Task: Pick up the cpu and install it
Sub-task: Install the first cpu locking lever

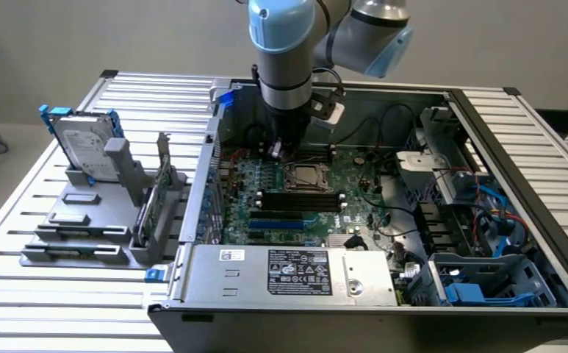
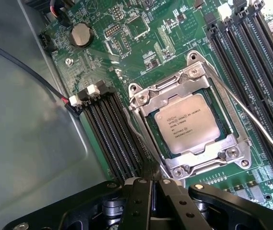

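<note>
Gripper [image 2: 153,181] jaws pressed together, nothing between them. The fingertips sit low, just beside one corner of the socket frame [image 2: 148,98]; whether they touch it, can't tell.

The cpu [image 2: 188,123] lies flat inside the socket frame with its silvery top up, metal rim on all four sides and a narrow gap round its edges.

A thin latch wire [image 2: 251,125] runs slantwise off one side of the frame and over the memory slots [image 2: 251,57]. More memory slots [image 2: 108,129] sit close on the opposite side, so the socket is hemmed in on two edges. Green motherboard [image 2: 141,43] is open beyond it, with a coin battery [image 2: 81,34] well apart. A black cable [image 2: 26,67] crosses the grey case wall to a plug near the slots.

In the exterior view the gripper [image 1: 280,151] reaches down into the open-topped computer case [image 1: 519,147], near the case wall on the exterior view's far side. The power supply [image 1: 294,272] lines the near edge. A hard drive [image 1: 83,143] stands upright outside the case on the slatted table [image 1: 29,294], well apart.
</note>
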You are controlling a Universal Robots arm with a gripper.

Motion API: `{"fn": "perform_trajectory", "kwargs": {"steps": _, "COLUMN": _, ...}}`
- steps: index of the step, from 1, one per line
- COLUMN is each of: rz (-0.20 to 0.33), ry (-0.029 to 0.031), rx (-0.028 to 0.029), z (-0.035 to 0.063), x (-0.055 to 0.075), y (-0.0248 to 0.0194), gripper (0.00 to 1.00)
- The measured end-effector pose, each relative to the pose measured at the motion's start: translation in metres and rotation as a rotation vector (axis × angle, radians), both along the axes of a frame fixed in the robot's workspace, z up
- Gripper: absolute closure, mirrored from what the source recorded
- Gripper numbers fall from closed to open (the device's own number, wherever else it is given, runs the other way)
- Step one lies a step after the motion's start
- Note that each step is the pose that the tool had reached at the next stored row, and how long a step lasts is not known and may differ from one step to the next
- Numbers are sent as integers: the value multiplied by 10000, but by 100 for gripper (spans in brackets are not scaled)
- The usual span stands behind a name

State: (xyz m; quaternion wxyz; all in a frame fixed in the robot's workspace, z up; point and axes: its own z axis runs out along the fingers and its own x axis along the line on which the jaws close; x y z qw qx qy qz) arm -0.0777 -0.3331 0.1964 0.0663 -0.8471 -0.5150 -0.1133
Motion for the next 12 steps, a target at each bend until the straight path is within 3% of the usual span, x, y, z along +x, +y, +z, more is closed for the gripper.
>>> {"fn": "perform_trajectory", "kwargs": {"steps": 12, "rz": -160, "ry": 2, "rx": -33, "z": -16, "x": 20, "y": 0, "gripper": 89}}
